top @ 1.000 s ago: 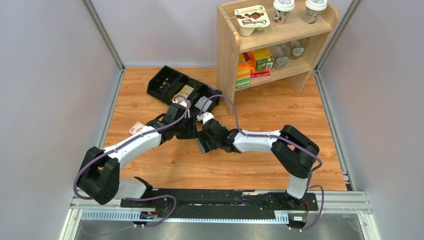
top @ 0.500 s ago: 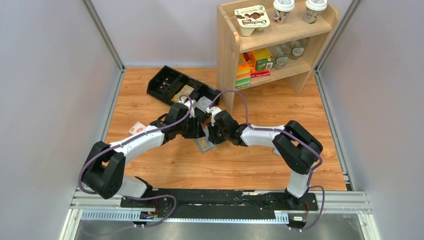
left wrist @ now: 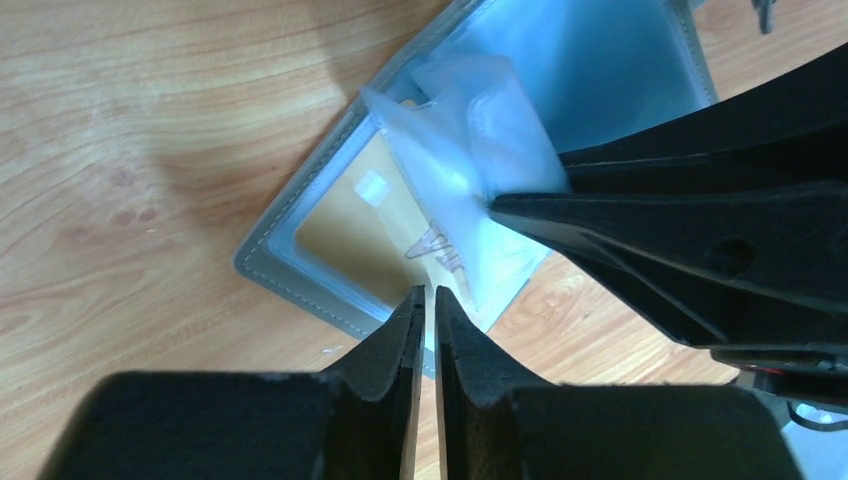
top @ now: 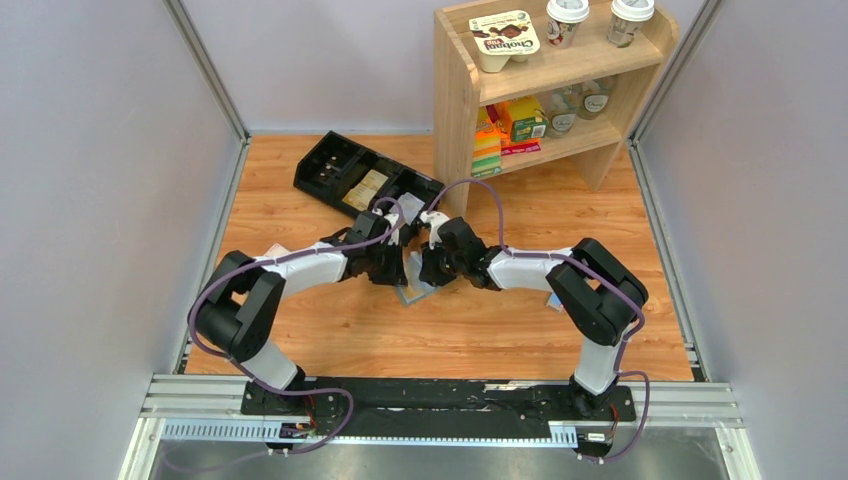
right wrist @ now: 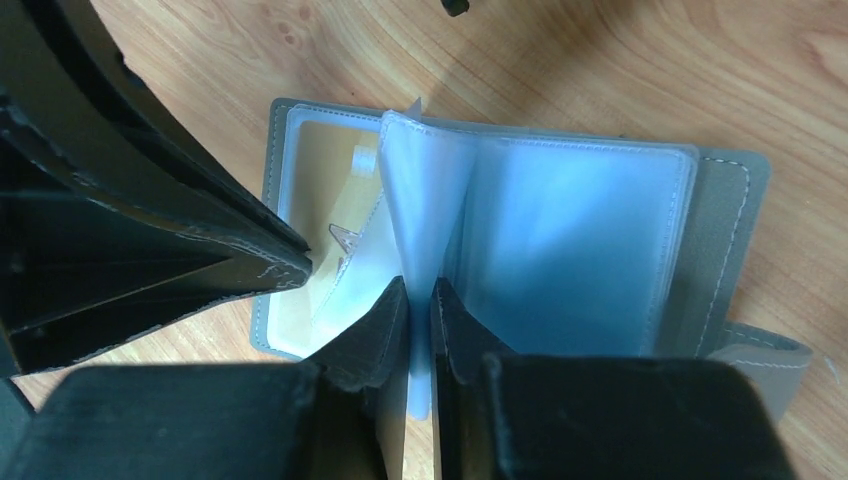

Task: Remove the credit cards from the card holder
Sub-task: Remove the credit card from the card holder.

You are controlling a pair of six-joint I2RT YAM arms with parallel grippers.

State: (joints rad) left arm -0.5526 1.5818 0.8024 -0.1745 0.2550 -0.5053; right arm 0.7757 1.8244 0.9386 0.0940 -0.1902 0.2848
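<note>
The card holder [top: 414,288] lies open on the wooden table [top: 500,330], near the black compartmented tray [top: 335,165], off the tray's right end on the side toward the arm bases. Both of my arms meet over it there, the left one coming in from the tray's near side and the right one from farther along, away from the tray.

On the right wrist camera I see the grey-blue cover spread flat with its clear pocket leaves fanned up from the spine. The right gripper [right wrist: 420,290] is clamped on one clear sleeve [right wrist: 425,200], which stands up between the two fingers while the other leaves lie over the far half of the cover. A closing tab [right wrist: 770,345] sticks out from that half.

A tan credit card [left wrist: 345,225] sits in the pocket of the half nearer the tray, under clear plastic, with a small pale chip patch showing. It is not out of the pocket.

The left gripper [left wrist: 427,296] has its fingers drawn almost together, with only a thin slit between them. Its tips are at the edge of the tan card's pocket. I cannot tell whether they have nipped the card, the plastic, or nothing.
</note>
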